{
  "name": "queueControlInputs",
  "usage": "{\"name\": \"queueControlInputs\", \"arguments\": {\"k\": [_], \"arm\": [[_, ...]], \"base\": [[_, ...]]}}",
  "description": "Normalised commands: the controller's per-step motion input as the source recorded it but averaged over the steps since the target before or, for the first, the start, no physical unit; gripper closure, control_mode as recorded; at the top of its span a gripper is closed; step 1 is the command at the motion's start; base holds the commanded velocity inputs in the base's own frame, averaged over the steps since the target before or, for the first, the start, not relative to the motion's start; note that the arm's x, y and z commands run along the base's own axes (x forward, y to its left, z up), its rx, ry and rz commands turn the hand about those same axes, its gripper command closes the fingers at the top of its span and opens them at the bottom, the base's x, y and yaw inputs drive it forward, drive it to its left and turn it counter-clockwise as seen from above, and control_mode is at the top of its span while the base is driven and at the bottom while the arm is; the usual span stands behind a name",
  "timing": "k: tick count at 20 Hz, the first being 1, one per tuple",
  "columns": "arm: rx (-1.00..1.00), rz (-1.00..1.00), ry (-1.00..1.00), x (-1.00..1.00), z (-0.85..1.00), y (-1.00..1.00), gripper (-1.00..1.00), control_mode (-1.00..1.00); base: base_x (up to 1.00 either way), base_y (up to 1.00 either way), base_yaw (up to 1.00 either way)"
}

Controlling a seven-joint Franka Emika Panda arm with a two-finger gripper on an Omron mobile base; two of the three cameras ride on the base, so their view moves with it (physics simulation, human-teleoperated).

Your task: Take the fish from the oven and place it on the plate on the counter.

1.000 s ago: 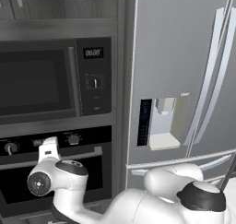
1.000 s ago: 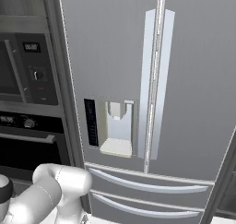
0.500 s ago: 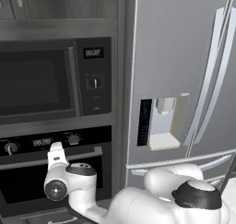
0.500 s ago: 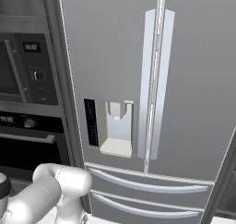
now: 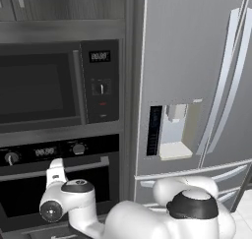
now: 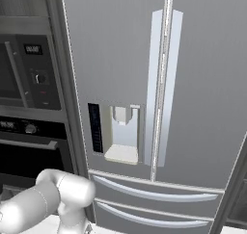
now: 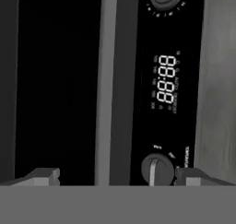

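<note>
Compared with one second ago, the arm's forward joint sits farther right and lower in the left base view, with the wrist closer to the oven (image 5: 59, 184) door. The oven sits below the microwave (image 5: 49, 88), left of the refrigerator (image 6: 159, 108). Its silver bar handle (image 5: 29, 171) runs horizontally across the closed door. In the hand view the camera is rolled, so the handle appears vertical beside the digital display (image 7: 166, 85). The fingers (image 7: 46, 176) are spread wide and hold nothing.
</note>
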Motion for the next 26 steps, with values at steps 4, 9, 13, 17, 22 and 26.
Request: {"name": "queueControlInputs", "arguments": {"k": [4, 9, 13, 17, 22, 26], "arm": [[-0.02, -0.04, -0.04, 0.22, -0.31, 0.04, -1.00, -1.00], [-0.03, -0.03, -0.05, 0.28, -0.26, 0.13, -1.00, -1.00], [-0.03, -0.01, -0.04, 0.31, -0.17, 0.24, -1.00, -1.00], [-0.02, -0.02, 0.00, 0.29, -0.02, 0.30, -1.00, -1.00], [-0.01, -0.02, 0.00, 0.28, -0.02, 0.28, -1.00, -1.00], [-0.01, -0.01, -0.01, 0.23, -0.17, 0.20, -1.00, -1.00]], "base": [[0.00, 0.00, 0.00], [0.00, 0.00, 0.00], [0.00, 0.00, 0.00], [0.00, 0.00, 0.00], [0.00, 0.00, 0.00], [0.00, 0.00, 0.00]]}}
